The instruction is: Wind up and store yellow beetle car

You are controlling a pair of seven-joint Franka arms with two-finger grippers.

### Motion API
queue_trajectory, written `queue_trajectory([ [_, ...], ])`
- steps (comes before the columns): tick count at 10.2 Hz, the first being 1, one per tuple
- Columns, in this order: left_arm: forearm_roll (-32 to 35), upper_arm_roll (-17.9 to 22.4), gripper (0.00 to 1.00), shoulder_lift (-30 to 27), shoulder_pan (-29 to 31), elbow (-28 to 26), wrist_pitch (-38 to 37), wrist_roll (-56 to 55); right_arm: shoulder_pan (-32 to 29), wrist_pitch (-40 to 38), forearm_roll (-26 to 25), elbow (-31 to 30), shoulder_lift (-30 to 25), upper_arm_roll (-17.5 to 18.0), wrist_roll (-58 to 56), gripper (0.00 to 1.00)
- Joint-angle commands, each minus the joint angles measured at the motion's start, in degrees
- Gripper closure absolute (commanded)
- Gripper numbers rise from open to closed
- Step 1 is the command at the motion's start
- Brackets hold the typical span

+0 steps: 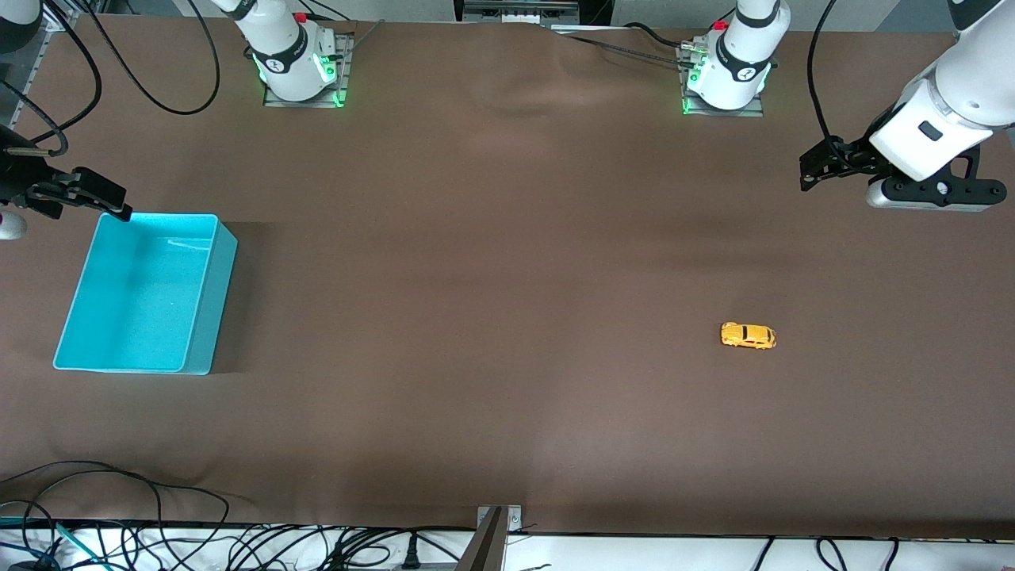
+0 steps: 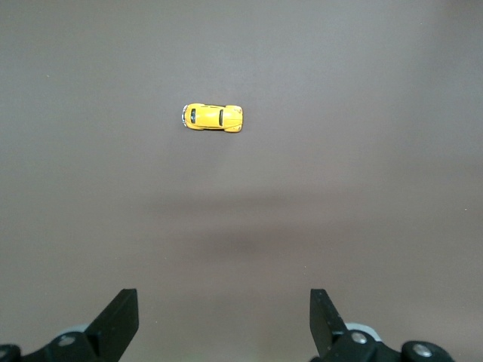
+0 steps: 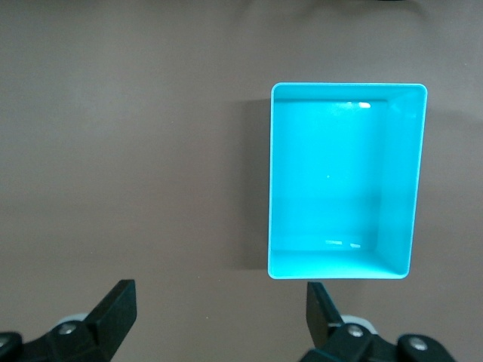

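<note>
Yellow beetle car [image 1: 748, 335] nearest the camera, alone on the brown tabletop [image 1: 507, 317] toward the left arm's end, on its wheels, untouched. Turquoise bin [image 1: 202, 317] slightly farther, at the right arm's end, empty, well apart from the car. Left hand [image 2: 224, 320] up over bare tabletop, spread wide, holding nothing. Right hand [image 3: 220, 317] over the tabletop just beside the bin, also wide and empty, waiting. Next, probably: drop left hand over car, pinch across the narrow body, keep wheels down for the pull-back.
</note>
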Motion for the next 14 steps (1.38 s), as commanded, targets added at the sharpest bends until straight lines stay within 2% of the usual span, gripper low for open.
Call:
queue_trajectory([
  [1, -0.37, 0.14, 0.0, 1.08, 0.06, 2.2, -1.45, 1.28, 0.51, -1.32, 0.25, 0.87, -0.39, -0.05, 0.86, 0.0],
  [14, -0.37, 0.14, 0.0, 1.96, 0.06, 3.34, -1.53, 1.28, 0.95, -2.9, 0.17, 0.43, -0.12, -0.05, -0.63, 0.0],
])
